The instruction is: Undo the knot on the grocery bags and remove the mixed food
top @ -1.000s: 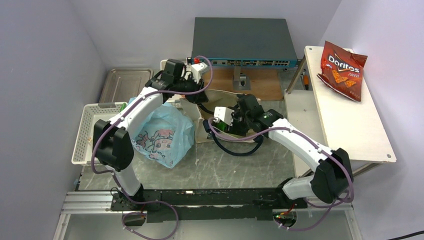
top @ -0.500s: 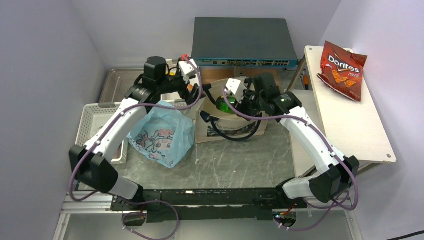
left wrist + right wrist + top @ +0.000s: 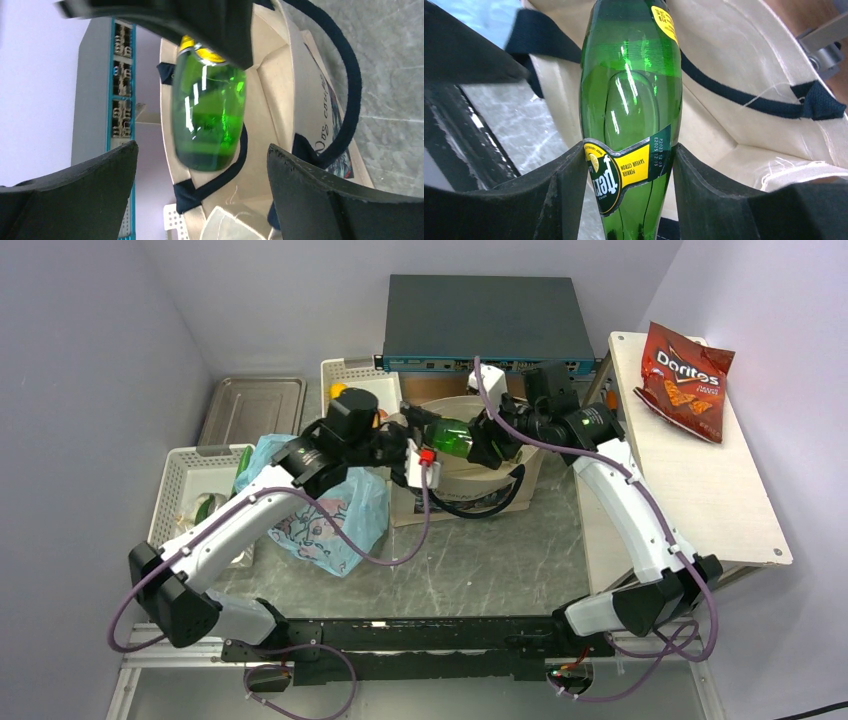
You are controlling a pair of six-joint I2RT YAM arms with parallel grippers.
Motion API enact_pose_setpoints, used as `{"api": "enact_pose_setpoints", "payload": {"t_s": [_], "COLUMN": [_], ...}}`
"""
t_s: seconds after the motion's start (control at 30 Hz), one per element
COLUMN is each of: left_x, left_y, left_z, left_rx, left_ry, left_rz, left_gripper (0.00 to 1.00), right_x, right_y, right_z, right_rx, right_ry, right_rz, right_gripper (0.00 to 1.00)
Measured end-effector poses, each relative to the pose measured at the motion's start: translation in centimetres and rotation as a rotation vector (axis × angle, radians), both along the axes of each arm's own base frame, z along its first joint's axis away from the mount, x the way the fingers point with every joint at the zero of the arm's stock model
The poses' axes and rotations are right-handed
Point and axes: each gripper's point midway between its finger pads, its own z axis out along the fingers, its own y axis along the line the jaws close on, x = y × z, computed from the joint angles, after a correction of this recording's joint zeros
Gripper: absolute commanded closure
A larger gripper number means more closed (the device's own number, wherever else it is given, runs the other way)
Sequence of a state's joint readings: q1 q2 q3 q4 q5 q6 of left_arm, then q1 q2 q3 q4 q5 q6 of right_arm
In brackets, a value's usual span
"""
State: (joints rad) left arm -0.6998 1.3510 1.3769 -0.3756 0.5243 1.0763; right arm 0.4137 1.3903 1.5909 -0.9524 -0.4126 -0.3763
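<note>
Top external view: blue grocery bag (image 3: 335, 520) slumps just left of the beige tote (image 3: 520, 480). It's thin crinkly film, probably light and floppy, so I'd pinch the bunched top. Right gripper (image 3: 629, 150) is clamped on a green Perrier bottle (image 3: 631, 90) over the tote; left gripper (image 3: 202, 150) gapes wide beside it.

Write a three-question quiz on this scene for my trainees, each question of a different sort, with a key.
1. True or false: the right gripper grips the green bottle.
2. The chip bag lies: A in the tote; B on the side shelf; C in the white basket.
3. Fill in: the left gripper has its jaws ____.
Key: 1 true; 2 B; 3 open.
</note>
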Motion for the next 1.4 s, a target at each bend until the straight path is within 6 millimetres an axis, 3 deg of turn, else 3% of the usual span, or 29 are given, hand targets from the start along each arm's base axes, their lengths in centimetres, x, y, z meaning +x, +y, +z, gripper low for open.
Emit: {"api": "enact_pose_setpoints", "payload": {"t_s": [0.23,0.3,0.4,0.53,0.57,0.63,0.67,0.73,0.77,0.87,1.03,1.17,1.3,1.4], "left_x": [1.6,2.4,3.4,3.6,3.5,3.5,3.4,3.4,3.4,3.3,4.6,4.6,2.0,0.0], "left_y": [-3.1,-3.5,-3.9,-4.0,-4.0,-4.0,-4.1,-4.1,-4.0,-3.6,-1.5,-1.1,-2.6,-3.5], "left_z": [-1.9,-2.1,-2.2,-2.0,-1.9,-1.9,-1.8,-1.6,-1.6,-2.6,-3.1,-1.7,0.5,2.0], "left_rx": [0.094,0.102,0.104,0.092,0.086,0.075,0.065,0.042,0.026,-0.036,-0.183,-0.310,-0.343,-0.330], "left_ry": [-0.062,-0.089,-0.117,-0.104,-0.095,-0.077,-0.068,-0.047,-0.022,0.149,0.438,0.630,0.787,0.866], "left_rz": [0.028,0.058,0.099,0.121,0.123,0.127,0.129,0.135,0.142,0.179,0.272,0.254,0.125,0.025], "left_gripper": [0.01,0.06,0.31,0.77,0.87,1.00,1.00,1.00,1.00,1.00,1.00,1.00,1.00,1.00], "right_x": [-0.7,-1.1,-1.9,-2.2,-2.2,-2.2,-2.3,-2.2,-2.2,-0.9,-0.3,-2.8,-4.7,-5.6], "right_y": [1.4,1.7,2.1,2.4,2.4,2.4,2.4,2.3,2.3,2.9,1.5,0.2,-0.1,0.6], "right_z": [2.7,3.2,3.6,4.2,4.3,4.6,4.7,5.0,5.3,9.1,18.0,23.0,24.8,23.2], "right_rx": [0.114,0.138,0.165,0.178,0.179,0.174,0.170,0.169,0.181,0.290,0.483,0.521,0.371,0.191], "right_ry": [0.028,0.045,0.078,0.102,0.107,0.120,0.129,0.142,0.151,0.061,-0.228,-0.470,-0.693,-0.807], "right_rz": [-0.002,0.004,0.027,0.043,0.044,0.043,0.042,0.036,0.024,0.009,-0.070,-0.010,0.151,0.288], "right_gripper": [1.00,1.00,1.00,1.00,0.94,0.59,0.41,0.19,0.14,0.05,0.05,0.02,0.01,0.01]}}
